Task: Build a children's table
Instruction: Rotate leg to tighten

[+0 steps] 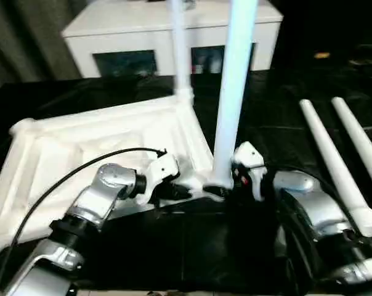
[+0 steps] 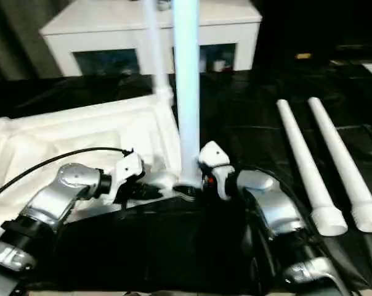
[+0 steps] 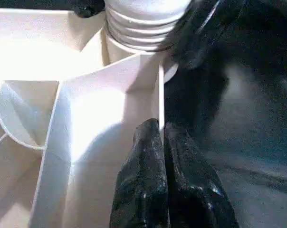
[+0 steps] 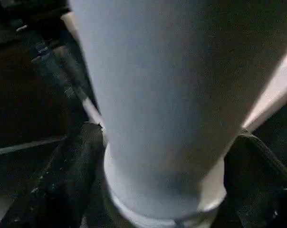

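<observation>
Fingers [image 3: 148,190] of the left gripper [image 1: 185,192] are pressed together, pinching the thin wall of the tabletop [image 1: 81,148] right at its near corner, and the wrist view shows that white rim sandwiched between the two black pads. Just beyond them sits the round corner socket [image 3: 134,47], with the ribbed, threaded base of the near leg [image 1: 234,92] standing in it.

Over on the other side, the right gripper [image 2: 195,185] has its fingers [image 4: 67,185] spread wide on either side of that leg's base, one black pad on each flank. From the wrist view there is a sliver of space on at least one side, and I cannot tell whether either pad is actually touching the tube.

That near leg stands upright in the socket, rising out of the top of the head view. Behind it, the far leg [image 1: 178,43] stands upright too, planted in the tabletop's far corner socket.

The tabletop itself lies upside down on the black counter [image 1: 272,129], ribbed underside showing. Two spare legs [image 2: 321,166] lie side by side on the counter, well apart from both grippers, on the robot's right, wide ends towards the robot.

A white cabinet [image 1: 173,31] with glass doors stands beyond the counter.
</observation>
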